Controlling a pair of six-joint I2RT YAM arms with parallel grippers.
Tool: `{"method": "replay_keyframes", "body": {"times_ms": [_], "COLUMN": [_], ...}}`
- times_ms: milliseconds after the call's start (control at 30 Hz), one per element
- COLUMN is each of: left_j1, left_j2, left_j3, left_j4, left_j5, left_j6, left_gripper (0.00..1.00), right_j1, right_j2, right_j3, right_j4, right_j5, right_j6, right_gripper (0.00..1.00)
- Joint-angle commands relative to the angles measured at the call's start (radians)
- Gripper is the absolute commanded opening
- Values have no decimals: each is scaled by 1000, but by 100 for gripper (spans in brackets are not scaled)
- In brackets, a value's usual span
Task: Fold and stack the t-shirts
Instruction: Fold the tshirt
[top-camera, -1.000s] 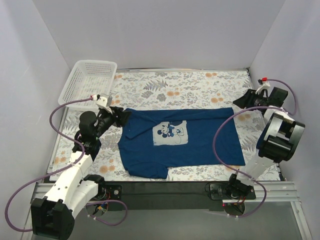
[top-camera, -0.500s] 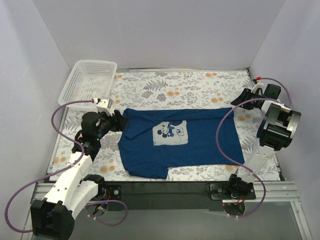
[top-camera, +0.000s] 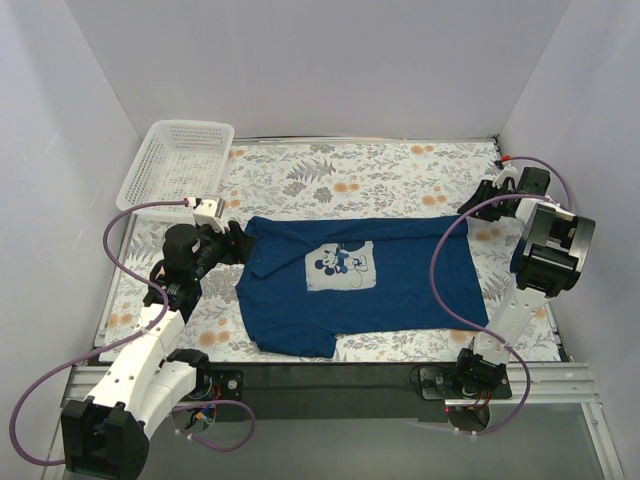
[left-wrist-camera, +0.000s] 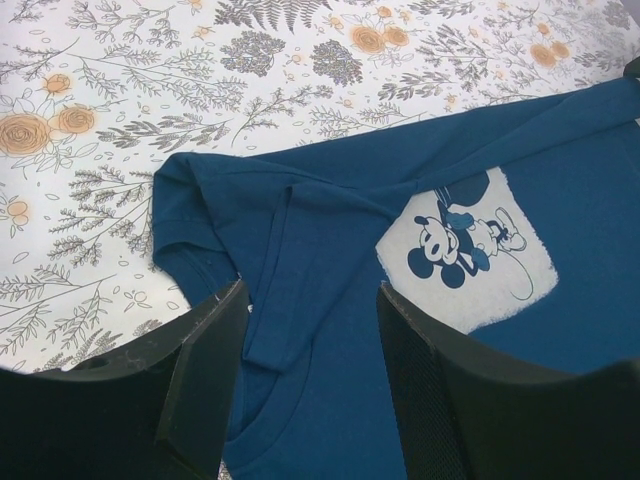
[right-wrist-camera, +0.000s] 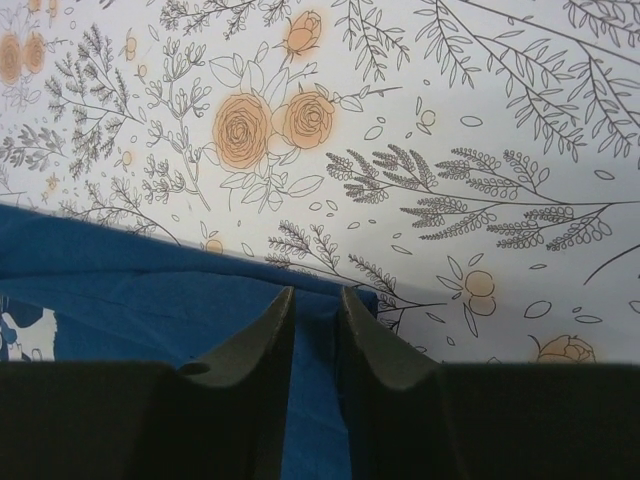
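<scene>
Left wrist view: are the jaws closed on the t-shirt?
No, the left gripper's jaws stand wide apart, with the t-shirt lying unpinched on the table between them.

We see navy tee (top-camera: 400, 290), pale mouse print (top-camera: 340, 267) up, lying flat; sleeve (left-wrist-camera: 195, 215) just ahead of left fingers (left-wrist-camera: 205, 370), corner (right-wrist-camera: 352, 299) btw right fingers (right-wrist-camera: 250, 345).

Far strip of floral table (top-camera: 400, 165) beyond the t-shirt (top-camera: 400, 290) lies bare: open passage. White mesh basket (top-camera: 175, 165) blocks the far-left corner. Walls (top-camera: 300, 60) close off far, left and right sides. Left gripper (top-camera: 238, 241) occupies the shirt's left edge, right gripper (top-camera: 470, 206) its far-right corner.
</scene>
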Motion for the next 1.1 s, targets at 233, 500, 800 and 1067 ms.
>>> {"method": "replay_keyframes", "body": {"times_ms": [233, 500, 800, 1067], "left_j1": [-1, -1, -1, -1], "left_j2": [-32, -36, -39, -38], "left_j3": [14, 13, 13, 13], "left_j4": [-9, -13, -12, -13], "left_j5": [-16, -16, -3, 6], "left_j6": [15, 18, 21, 23], "left_gripper": [51, 51, 52, 52], "right_j1": [-3, -14, -35, -51], "right_j2": [-70, -211, -307, -363], "right_j3": [-34, -128, -249, -330], "right_j4": [-24, -26, -52, -96], "right_j5": [6, 25, 61, 114], "right_j6": [-44, -94, -212, -381], "right_gripper": [9, 1, 1, 5]}}
